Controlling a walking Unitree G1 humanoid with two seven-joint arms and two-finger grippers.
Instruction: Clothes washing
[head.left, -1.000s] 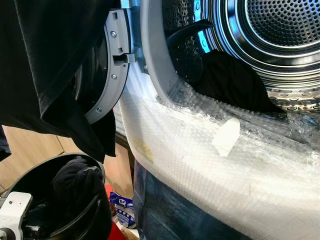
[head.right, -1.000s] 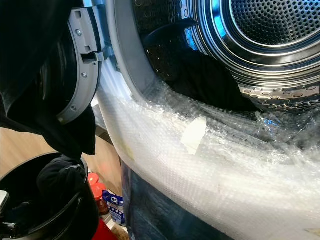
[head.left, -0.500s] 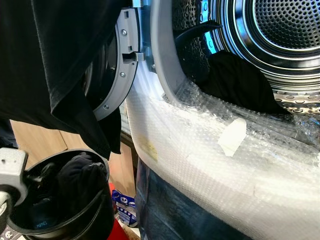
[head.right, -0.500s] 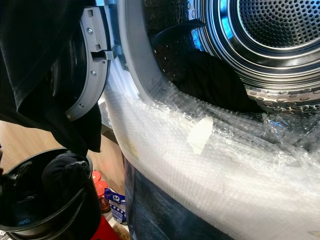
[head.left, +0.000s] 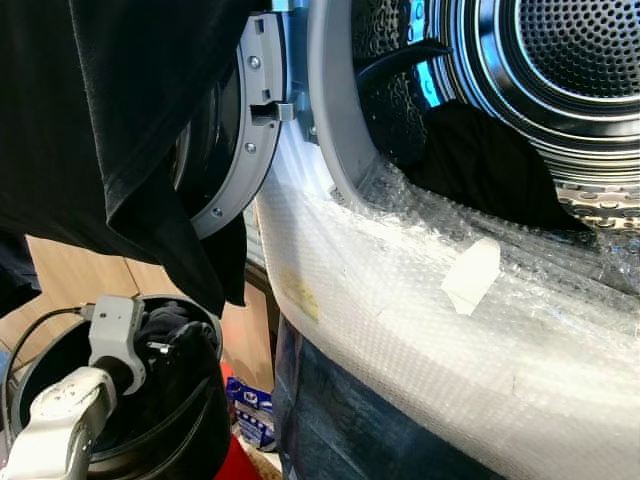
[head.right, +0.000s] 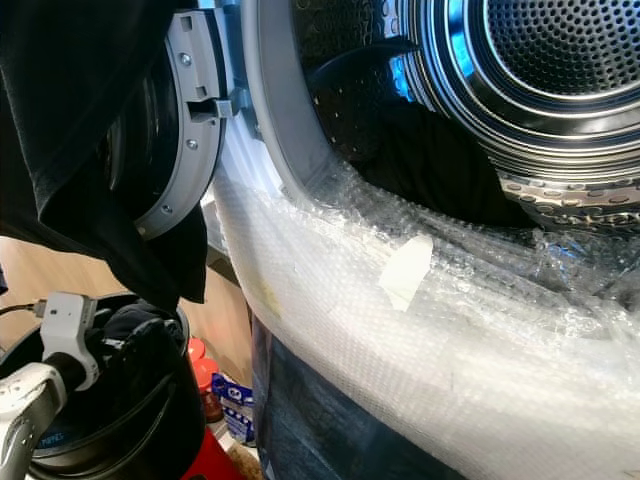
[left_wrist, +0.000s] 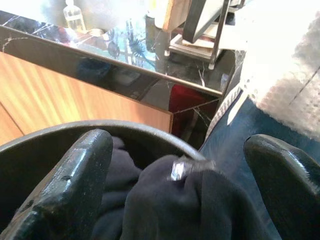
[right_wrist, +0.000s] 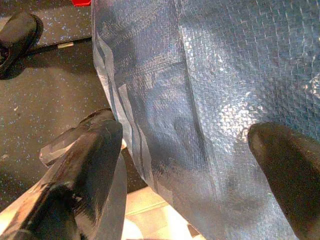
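Basically left gripper (left_wrist: 177, 200) spread wide over dark clothes (left_wrist: 175, 210) in bucket (head.left: 195, 440); soft, light, pinch the top bunched fold.

You have one washing machine drum (head.left: 570, 60), upper right of the frame, with one open door (head.left: 225, 150) at upper centre-left. One black bucket (head.left: 190, 450) sits lower left. Count three dark garments: one draped at upper left (head.left: 90, 130), one in the drum (head.left: 480, 160), one in the bucket (left_wrist: 190, 205). One strip of tape (head.left: 472, 275) lies on one bubble-wrap sheet (head.left: 400, 320). Two end effectors: left (left_wrist: 180, 185), right (right_wrist: 190, 165), both spread wide.
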